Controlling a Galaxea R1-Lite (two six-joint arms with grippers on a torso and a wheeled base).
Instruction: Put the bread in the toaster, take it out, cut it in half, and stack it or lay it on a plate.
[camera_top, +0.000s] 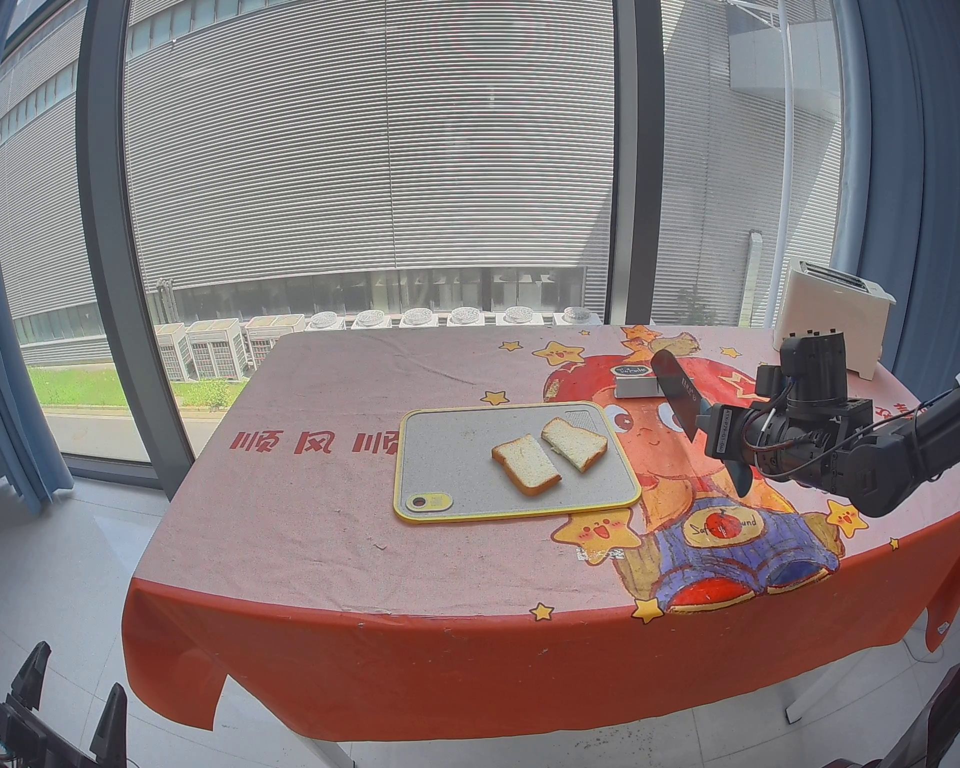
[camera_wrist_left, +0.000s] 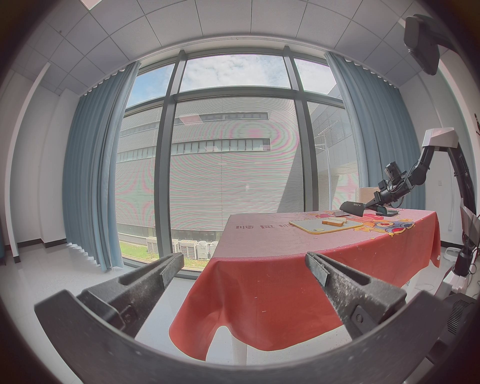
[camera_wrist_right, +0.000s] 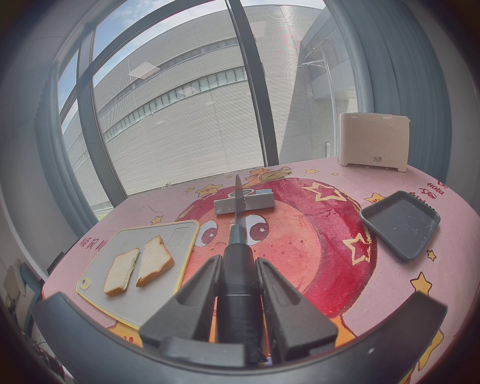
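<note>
Two halves of bread (camera_top: 548, 455) (camera_wrist_right: 139, 262) lie side by side on the grey, yellow-rimmed cutting board (camera_top: 450, 465) (camera_wrist_right: 172, 237) at the table's middle. My right gripper (camera_top: 722, 432) (camera_wrist_right: 237, 280) hovers above the table right of the board, shut on a knife (camera_top: 683, 392) (camera_wrist_right: 237, 200) by its black handle, blade pointing toward the knife holder (camera_top: 634, 381) (camera_wrist_right: 245, 201). The white toaster (camera_top: 833, 312) (camera_wrist_right: 374, 140) stands at the far right corner. A dark square plate (camera_wrist_right: 400, 223) lies near the toaster. My left gripper (camera_wrist_left: 240, 285) hangs open, low and well off the table's left side.
The table wears a red and pink cartoon cloth (camera_top: 330, 520) and stands against a tall window. Blue curtains hang on both sides. Bare cloth lies in front of and left of the board.
</note>
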